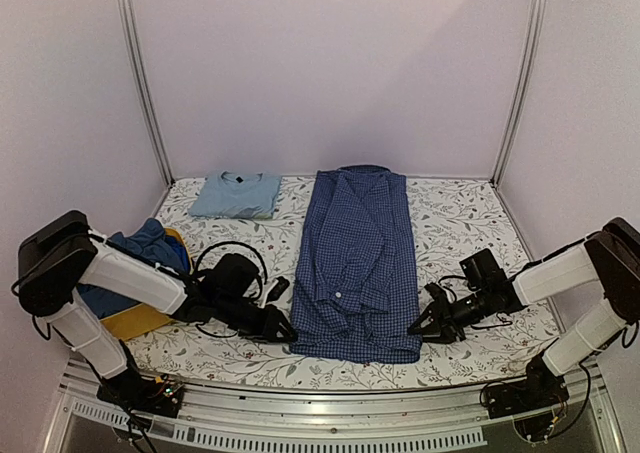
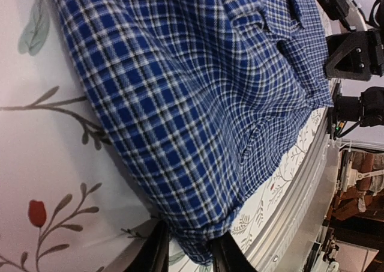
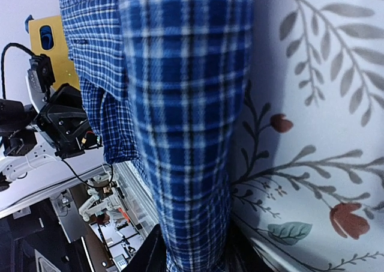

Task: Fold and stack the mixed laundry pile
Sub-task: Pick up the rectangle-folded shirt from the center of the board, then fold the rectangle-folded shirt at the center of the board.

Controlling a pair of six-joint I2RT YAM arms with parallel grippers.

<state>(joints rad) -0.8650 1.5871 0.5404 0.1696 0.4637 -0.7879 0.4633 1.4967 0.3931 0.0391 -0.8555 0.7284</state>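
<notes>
The checked shirt (image 1: pixel 355 263) lay lengthwise down the middle of the floral table cover (image 1: pixel 460 223), collar toward the back wall and hem near the front. Only a thin strip of cover showed between that hem and the metal rail (image 1: pixel 330 398) along the table's near edge. The left gripper (image 1: pixel 283 329) was down at the hem's left corner. From its wrist view the cloth edge sat between the two dark fingers (image 2: pixel 157 251). The right gripper (image 1: pixel 420 328) was at the opposite corner, and there too the checked cloth filled the narrow gap between the fingers (image 3: pixel 150 254), with each tool still closing on the shirt. To the right of the shirt a broad band of bare cover ran to the side wall. To its left, a folded light blue T-shirt (image 1: pixel 236 194) lay flat at the back, just apart from the shirt's shoulder. Nearer the front on the left, the yellow basket (image 1: pixel 135 321) sat at the table's edge behind the left arm, with darker blue clothes (image 1: pixel 150 245) heaped in it.
</notes>
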